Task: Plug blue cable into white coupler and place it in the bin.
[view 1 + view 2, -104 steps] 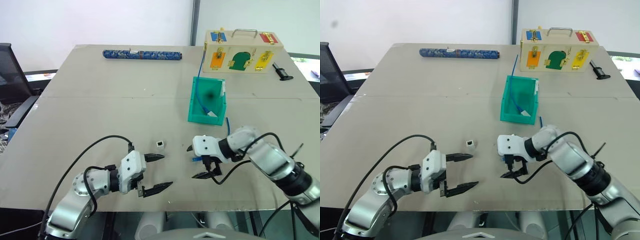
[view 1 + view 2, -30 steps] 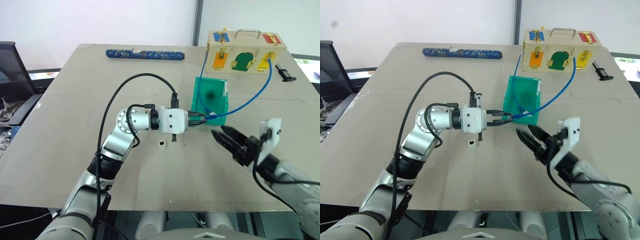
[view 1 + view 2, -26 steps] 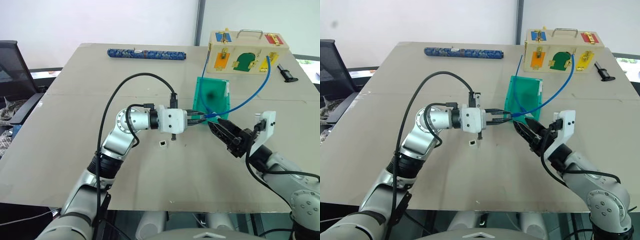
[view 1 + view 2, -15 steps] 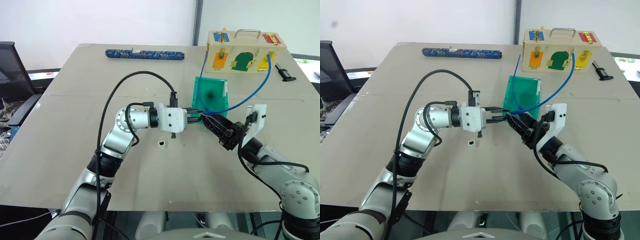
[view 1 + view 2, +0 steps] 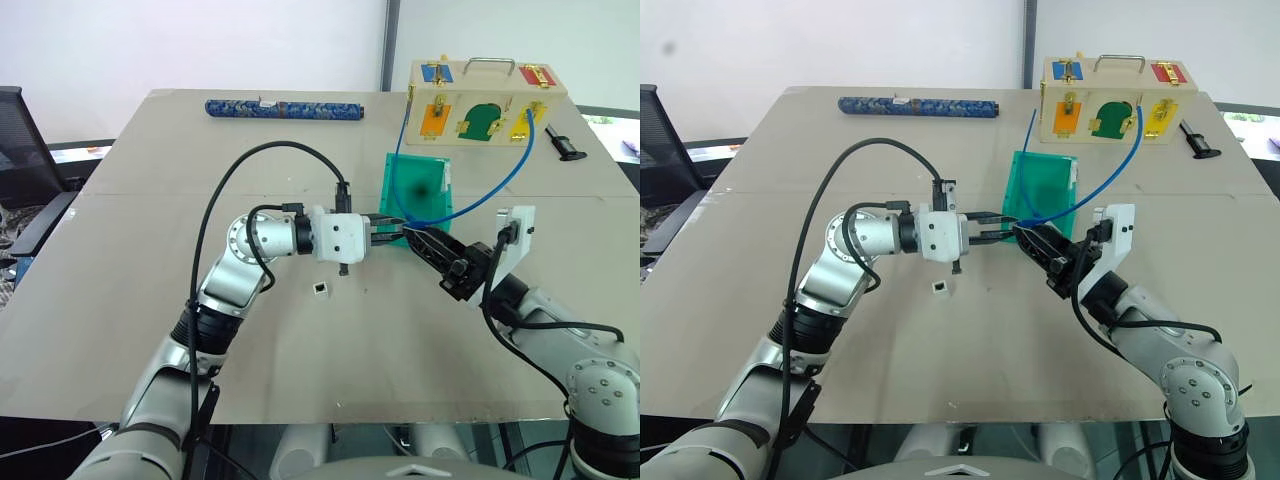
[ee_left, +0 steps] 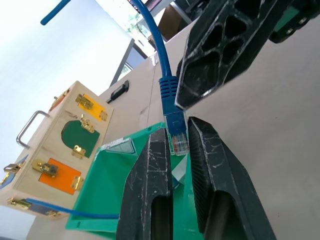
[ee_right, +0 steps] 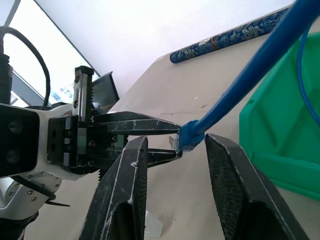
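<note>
Above the table (image 5: 150, 200), just in front of the bin (image 5: 420, 196), our 2 grippers meet in the air. Our left gripper (image 6: 176, 131) has its jaws shut tight on the clear plug at the end of the cable (image 5: 500, 185). Our right gripper (image 7: 175, 145) sits with a finger on each side of the blue boot behind the plug. Its jaws are partly open, and no finger seems to touch the boot. From the plug the cable goes up in a curve toward the wooden box (image 5: 485, 103).

The coupler (image 5: 319, 290) lies alone on the table, below our left gripper and apart from both.

We think the swap could go wrong. If our left gripper lets go before our right one has a firm hold, the plug may drop or spring away, because the bent cable pulls on it. If our right gripper squeezes the boot crooked, the plug may point the wrong way for the coupler's hole.

We cannot see that hole well; the coupler looks tiny. A second thin blue cable (image 5: 1024, 170) goes into the bin, and its end is hard to make out.
</note>
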### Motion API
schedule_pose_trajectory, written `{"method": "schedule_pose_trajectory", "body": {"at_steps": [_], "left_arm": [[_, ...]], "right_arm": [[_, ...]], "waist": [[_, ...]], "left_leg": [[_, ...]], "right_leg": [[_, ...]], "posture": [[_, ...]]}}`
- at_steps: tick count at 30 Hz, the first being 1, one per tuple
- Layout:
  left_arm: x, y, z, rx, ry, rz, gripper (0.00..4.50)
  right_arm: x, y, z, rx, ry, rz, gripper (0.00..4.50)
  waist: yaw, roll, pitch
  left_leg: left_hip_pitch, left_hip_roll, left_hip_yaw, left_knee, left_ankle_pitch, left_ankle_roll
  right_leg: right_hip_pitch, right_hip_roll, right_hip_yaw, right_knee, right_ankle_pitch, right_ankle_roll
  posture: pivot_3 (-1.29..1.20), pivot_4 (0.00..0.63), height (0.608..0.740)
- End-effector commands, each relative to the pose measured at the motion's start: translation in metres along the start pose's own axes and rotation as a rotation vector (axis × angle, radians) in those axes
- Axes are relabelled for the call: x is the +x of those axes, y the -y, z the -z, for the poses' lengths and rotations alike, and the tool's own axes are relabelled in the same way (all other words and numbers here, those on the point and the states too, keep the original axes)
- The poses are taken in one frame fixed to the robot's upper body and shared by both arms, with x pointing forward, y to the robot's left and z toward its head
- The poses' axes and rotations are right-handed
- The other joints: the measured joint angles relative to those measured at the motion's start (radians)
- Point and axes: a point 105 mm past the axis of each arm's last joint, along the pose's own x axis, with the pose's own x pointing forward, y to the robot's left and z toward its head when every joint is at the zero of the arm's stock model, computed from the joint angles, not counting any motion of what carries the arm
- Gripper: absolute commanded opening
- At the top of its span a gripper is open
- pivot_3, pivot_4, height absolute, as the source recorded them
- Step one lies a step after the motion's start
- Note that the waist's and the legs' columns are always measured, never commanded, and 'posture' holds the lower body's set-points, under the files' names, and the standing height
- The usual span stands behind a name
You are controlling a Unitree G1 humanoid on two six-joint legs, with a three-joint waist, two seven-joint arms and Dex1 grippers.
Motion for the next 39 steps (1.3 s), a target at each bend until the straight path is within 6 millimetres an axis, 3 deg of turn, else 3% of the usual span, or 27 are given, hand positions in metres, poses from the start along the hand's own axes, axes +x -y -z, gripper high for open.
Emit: {"method": "schedule_pose_trajectory", "body": {"at_steps": [1,8,11,12,13,23,29,30,32,34,39], "left_arm": [[-0.004,-0.006,-0.007,0.021,0.015,-0.035,0.00],[-0.004,-0.003,-0.009,0.021,0.025,-0.025,0.00],[-0.004,-0.001,-0.011,0.021,0.030,-0.023,0.00],[-0.004,-0.001,-0.011,0.021,0.033,-0.023,0.00],[-0.004,-0.001,-0.011,0.021,0.035,-0.023,0.00],[-0.007,-0.002,-0.011,-0.034,0.052,-0.038,0.00],[-0.052,-0.003,0.007,-0.569,0.034,-0.162,2.05],[-0.065,0.000,0.011,-0.637,0.014,-0.177,2.19],[-0.089,0.006,0.013,-0.777,-0.017,-0.207,2.19],[-0.107,0.012,0.018,-0.792,-0.091,-0.250,2.19],[-0.120,0.059,0.025,-0.852,-0.180,-0.173,2.19]], "right_arm": [[-0.002,-0.006,-0.009,-0.012,0.038,-0.029,1.66],[0.000,-0.007,-0.009,-0.008,0.039,-0.039,1.66],[0.001,-0.008,-0.008,-0.006,0.028,-0.045,1.04],[0.001,-0.008,-0.007,-0.006,0.024,-0.047,0.40],[0.001,-0.008,-0.006,-0.006,0.018,-0.050,0.09],[0.000,-0.008,-0.003,-0.003,-0.003,-0.055,0.09],[-0.002,0.001,-0.005,-0.003,-0.002,-0.037,0.00],[-0.003,0.004,-0.005,-0.004,-0.004,-0.034,0.00],[-0.004,0.009,-0.005,-0.005,-0.010,-0.032,0.00],[-0.004,0.012,-0.005,-0.007,-0.014,-0.032,0.00],[0.000,0.017,-0.005,-0.010,-0.020,-0.046,0.00]], "waist": [[0.000,0.000,0.000],[0.000,0.000,0.000],[0.000,0.000,0.000],[0.000,0.000,0.000],[0.000,0.000,0.000],[0.000,0.000,0.000],[-0.006,0.000,0.000],[-0.009,0.000,0.000],[-0.017,0.001,0.000],[-0.023,0.000,0.001],[-0.017,0.001,0.001]], "left_leg": [[0.000,0.000,0.000,0.000,0.000,0.000],[0.000,0.000,0.000,0.000,0.000,0.000],[0.000,0.000,0.000,0.000,0.000,0.000],[0.000,0.000,0.000,0.000,0.000,0.000],[0.000,0.000,0.000,0.000,0.000,0.000],[0.000,0.000,0.000,0.000,0.000,0.000],[0.000,0.001,-0.001,0.000,0.000,0.000],[0.000,0.002,-0.004,0.000,0.000,0.000],[0.000,0.002,-0.005,-0.001,0.000,0.000],[0.000,0.002,-0.005,-0.001,0.000,0.000],[0.000,0.002,-0.005,-0.001,0.000,0.000]], "right_leg": [[0.000,0.000,0.000,0.000,0.000,0.000],[0.000,0.000,0.000,0.000,0.000,0.000],[0.000,0.000,0.000,0.000,0.000,0.000],[0.000,0.000,0.000,0.000,0.000,0.000],[0.000,0.000,0.000,0.000,0.000,0.000],[0.000,0.000,0.000,0.000,0.000,0.000],[0.000,0.000,0.000,0.000,0.000,0.000],[-0.001,0.000,0.001,0.000,0.000,0.000],[-0.001,0.001,0.001,0.001,0.000,0.000],[-0.001,0.001,0.001,0.001,0.000,0.000],[-0.001,0.000,0.001,0.000,0.000,0.000]], "posture": [[0.00,0.150,0.738],[0.00,0.150,0.738],[0.00,0.150,0.738],[0.00,0.150,0.738],[0.00,0.150,0.738],[0.00,0.150,0.738],[0.00,0.150,0.738],[0.00,0.150,0.738],[0.00,0.150,0.738],[0.00,0.150,0.738],[0.00,0.150,0.738]]}}
